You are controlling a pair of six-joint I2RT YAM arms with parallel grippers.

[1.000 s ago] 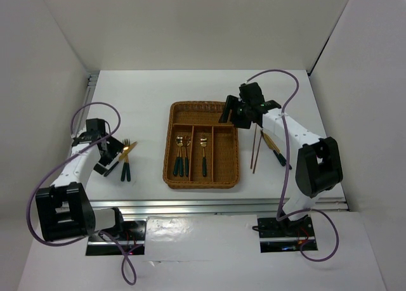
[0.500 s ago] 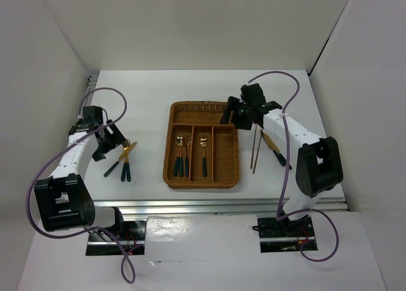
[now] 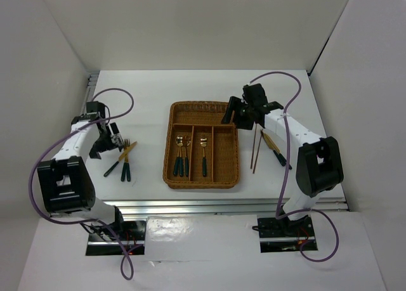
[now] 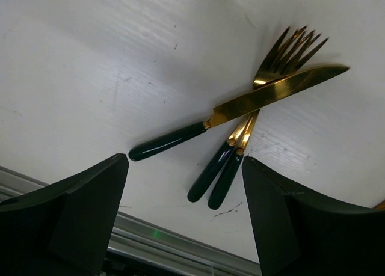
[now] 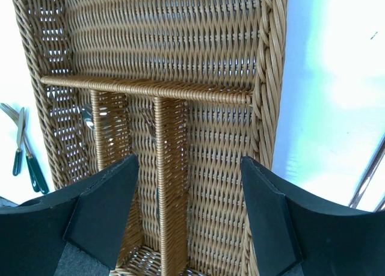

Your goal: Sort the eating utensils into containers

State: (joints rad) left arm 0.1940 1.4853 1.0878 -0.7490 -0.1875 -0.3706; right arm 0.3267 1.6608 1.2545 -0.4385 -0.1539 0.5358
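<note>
Looking through the left wrist camera, you see your left jaws standing wide with nothing between them, poised above the white worktop (image 4: 90, 59). Just ahead of them, in line with the gap, a knife (image 4: 252, 104) lies crosswise on top of two forks (image 4: 237, 147). Its dark handle points to the jaws' left, and its gold blade tip reaches past the fork tines on their right. The forks lie side by side, touching, handles toward the jaws. All three rest on the worktop, outside the wicker tray (image 3: 167, 158), which sits well off to these jaws' right.

Your right jaws are wide too and hold nothing. They hang over the tray: the long slots (image 5: 216, 186) run beneath the gap, a divider (image 5: 150, 88) crosses just ahead, and the crosswise slot (image 5: 156, 41) lies beyond it. From above, three utensils (image 3: 181, 153) lie in the long slot farthest to these jaws' left and one more gold-headed piece (image 3: 203, 151) in the middle one. Off to the jaws' right, on the worktop beside the tray, lie the two chopsticks (image 3: 255, 150), with another gold-and-dark utensil (image 3: 275, 149) just beyond them.
</note>
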